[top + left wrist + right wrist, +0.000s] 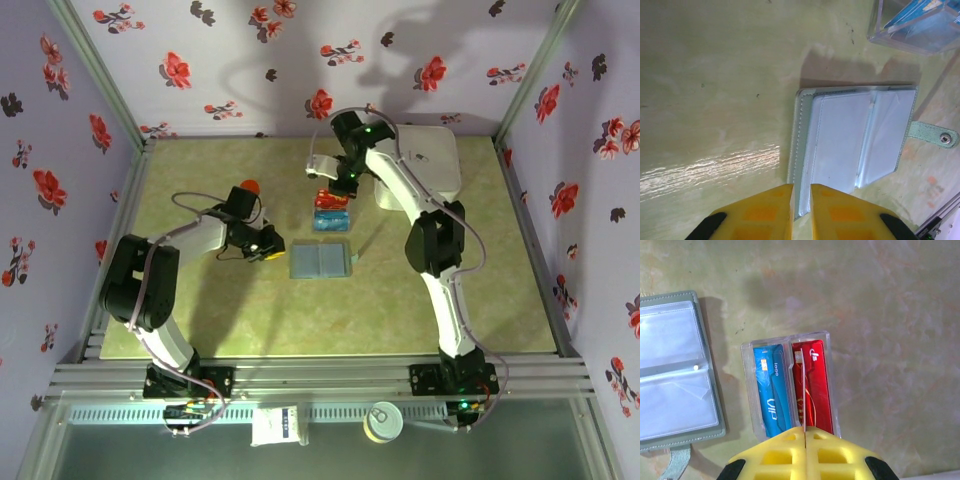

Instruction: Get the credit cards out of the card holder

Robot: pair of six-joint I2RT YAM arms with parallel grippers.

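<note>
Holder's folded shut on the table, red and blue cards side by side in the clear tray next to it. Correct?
Not quite. The card holder lies open, not folded shut: the left wrist view shows both sleeved panels spread flat. The rest holds: the red card and the blue card sit side by side in the clear tray next to it.

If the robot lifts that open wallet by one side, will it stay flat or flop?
It would probably flop: the card holder lies open along a centre fold, so the free panel should hang. Its clear sleeves look glossy, so jaws might slip. It looks thin, so likely light and easy to slide.
</note>
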